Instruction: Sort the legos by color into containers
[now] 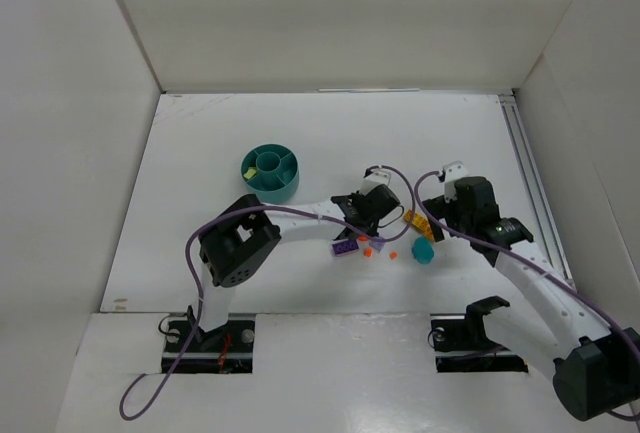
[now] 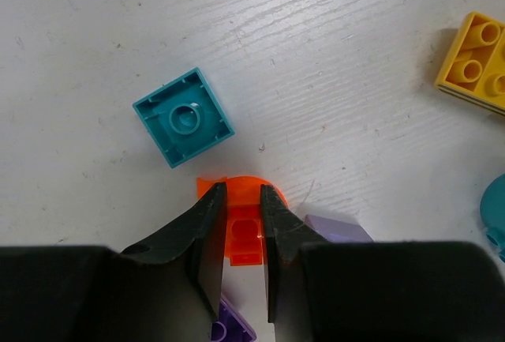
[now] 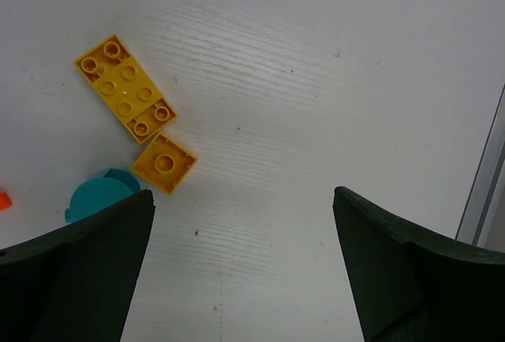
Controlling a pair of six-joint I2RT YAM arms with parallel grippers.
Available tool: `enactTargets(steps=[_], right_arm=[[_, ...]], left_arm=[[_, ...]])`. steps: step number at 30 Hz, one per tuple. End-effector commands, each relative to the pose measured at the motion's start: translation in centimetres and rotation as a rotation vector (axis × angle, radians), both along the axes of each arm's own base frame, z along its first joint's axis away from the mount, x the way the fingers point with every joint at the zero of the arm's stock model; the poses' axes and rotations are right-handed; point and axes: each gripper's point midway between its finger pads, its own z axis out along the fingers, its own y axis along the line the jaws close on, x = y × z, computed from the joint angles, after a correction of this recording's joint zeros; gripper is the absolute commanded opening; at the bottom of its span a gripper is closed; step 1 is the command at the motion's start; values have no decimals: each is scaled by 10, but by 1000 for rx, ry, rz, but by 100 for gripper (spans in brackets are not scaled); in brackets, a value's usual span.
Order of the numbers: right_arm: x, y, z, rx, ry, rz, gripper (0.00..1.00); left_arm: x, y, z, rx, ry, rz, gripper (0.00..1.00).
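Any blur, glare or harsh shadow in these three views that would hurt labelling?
Top external: even, diffuse light, no glare, only faint shadows; the dish reads clearly, the loose pieces are tiny. Left wrist: table grain and the teal square piece are sharp; the left gripper is nearly black, little detail. Right wrist: yellow pieces crisp, the right gripper a dark silhouette.
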Motion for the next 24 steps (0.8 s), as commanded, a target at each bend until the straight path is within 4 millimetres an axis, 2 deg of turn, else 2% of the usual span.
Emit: enactTargets(steps=[1,4,5,8,13,19,20,22,23,24], right_arm=[[5,2,5,23,-43,0,100],[5,2,7,26,-52,0,100],[5,2,7,26,-52,0,100],[5,2,9,29,-60,0,100],[5,2,9,29,-60,0,100],[6,4,12,40,-76,7,100],[4,4,9,37,-67,6,100],[4,3,9,31,-67,13,100],[6,4,10,33,-76,13,100],[6,4,10,33,-76,13,100]], left_arm=[[0,1,31,-36,-34,17,0],[0,8,37,-28,-47,38,0],[3,9,50,-47,-70,47,0],[7,14,67,-57,-109,70,0],[13,35,84,-33,-156,128,0],[37,99,114,-39,-222,312,0],[50,119,119,-39,-237,369,0],[57,145,134,-70,-260,446,0],[66,168,133,-62,-261,504,0],[70,180,136,-74,-266,542,0]])
